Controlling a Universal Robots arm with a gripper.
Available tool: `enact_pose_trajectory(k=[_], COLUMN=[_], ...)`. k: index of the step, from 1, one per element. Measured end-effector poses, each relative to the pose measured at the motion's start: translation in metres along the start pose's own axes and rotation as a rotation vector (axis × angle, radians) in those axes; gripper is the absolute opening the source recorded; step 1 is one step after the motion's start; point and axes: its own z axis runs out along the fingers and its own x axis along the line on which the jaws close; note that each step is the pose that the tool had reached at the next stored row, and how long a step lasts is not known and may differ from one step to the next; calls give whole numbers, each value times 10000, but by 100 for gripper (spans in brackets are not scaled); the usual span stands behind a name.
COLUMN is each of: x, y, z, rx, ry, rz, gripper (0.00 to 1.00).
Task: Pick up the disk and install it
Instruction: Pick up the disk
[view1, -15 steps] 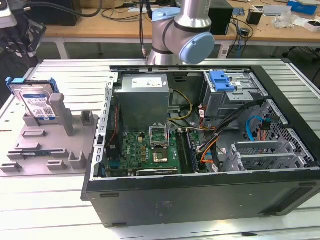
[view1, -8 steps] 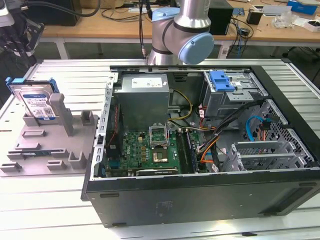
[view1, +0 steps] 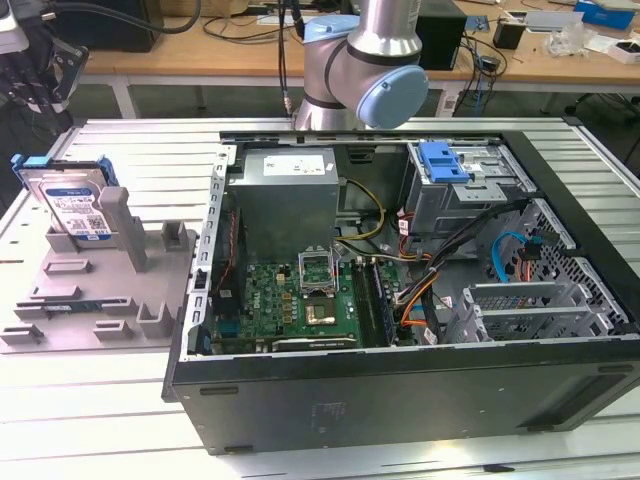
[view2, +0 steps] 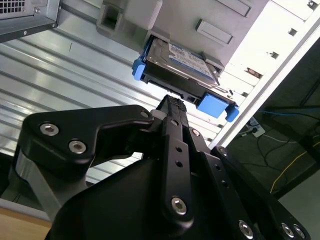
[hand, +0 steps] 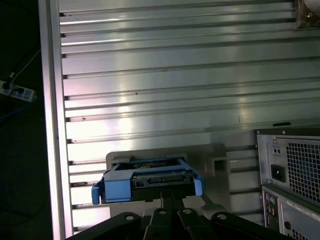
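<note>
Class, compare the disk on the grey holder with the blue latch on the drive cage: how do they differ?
The disk stands propped on the grey holder outside the case; the blue latch lies on the drive cage inside it. The disk is silver with a white-and-blue label, framed in blue; the blue latch is all blue. Both show bright blue plastic.

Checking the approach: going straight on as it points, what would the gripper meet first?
Likely the disk: in both wrist views the gripper points at its near edge, with nothing between them. The gap is hard to judge.
</note>
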Motion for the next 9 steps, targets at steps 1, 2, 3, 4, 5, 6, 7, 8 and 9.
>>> enact_pose_trajectory(k=[1,2,3,4,5,6,7,8,9], x=[-1,-1,-2,-2,-2,0,1,1,1], y=[0,0,0,0,2,4,6,8,10], z=[1,2,4,8,10,11,13,14,14], rx=[0,0,0,0,1,0,-4,-5,-8], ry=[1,1,3,15,31,36,45,52,63], rz=[1,0,0,-3,-52,-114,-247,-350,-511], gripper=[11,11,11,11,11,11,11,11,11])
